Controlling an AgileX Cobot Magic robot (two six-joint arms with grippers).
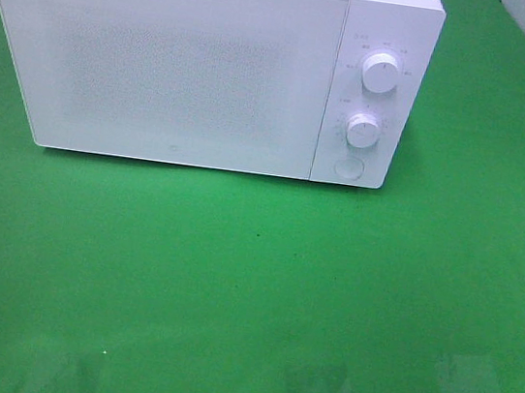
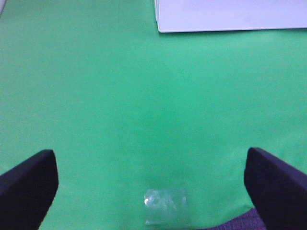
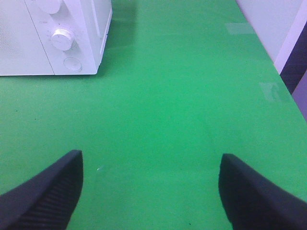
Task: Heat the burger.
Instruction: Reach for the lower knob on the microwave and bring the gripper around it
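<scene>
So where's the burger? I can't spot it in any view. Starting on the left: the left gripper hangs over bare green tabletop near the front edge, jaws spread wide with nothing between them. Far side of the tabletop sits the white microwave, and its door is shut. The front is frosted, so I can't tell if the burger is inside. Right of the door are two knobs and a round button. Over on the right, the right gripper also has its jaws apart and empty. My guess: either the heating is under way or finished, or nothing has started. Honestly can't say which.
</scene>
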